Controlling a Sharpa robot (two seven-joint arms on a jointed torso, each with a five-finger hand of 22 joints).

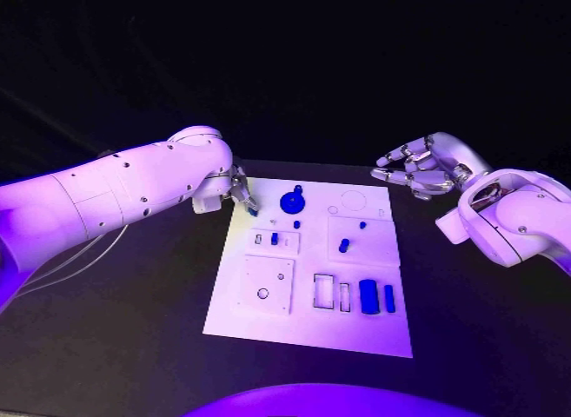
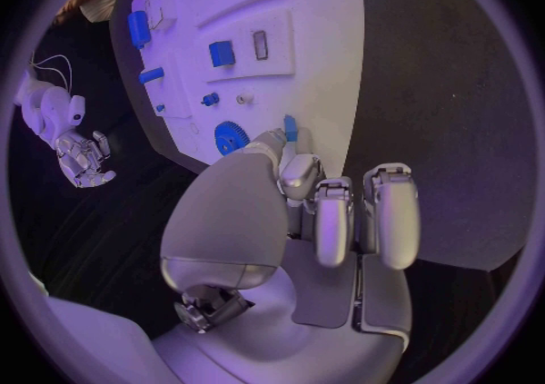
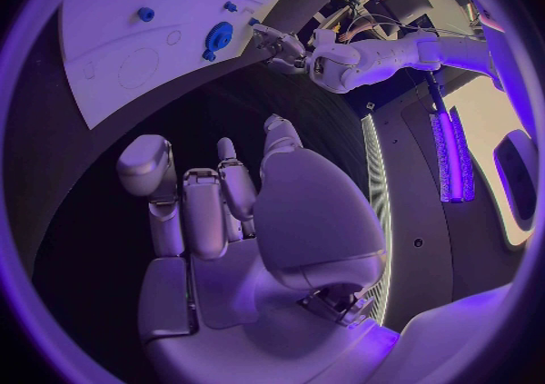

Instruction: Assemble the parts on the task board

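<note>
Black table (image 1: 486, 330): dark matte surface, bearing the white task board (image 1: 313, 321) at its middle, the board's near edge closest to the camera.

Task board: recessed outlines in white; near end carries two upright blue blocks (image 1: 369, 296) side by side next to empty rectangular slots. Mid-board, a small blue peg (image 1: 344, 246) and a small blue piece (image 1: 275, 238). Far end, a round blue gear (image 1: 291, 202).

Left hand (image 1: 239, 192): at the board's far left edge, beside the gear, fingertips pinching a small blue part (image 2: 291, 128).

Right hand (image 1: 417, 168): off the board past its far right corner, above bare table, fingers loosely curled, nothing held.

Room: black beyond the table.
</note>
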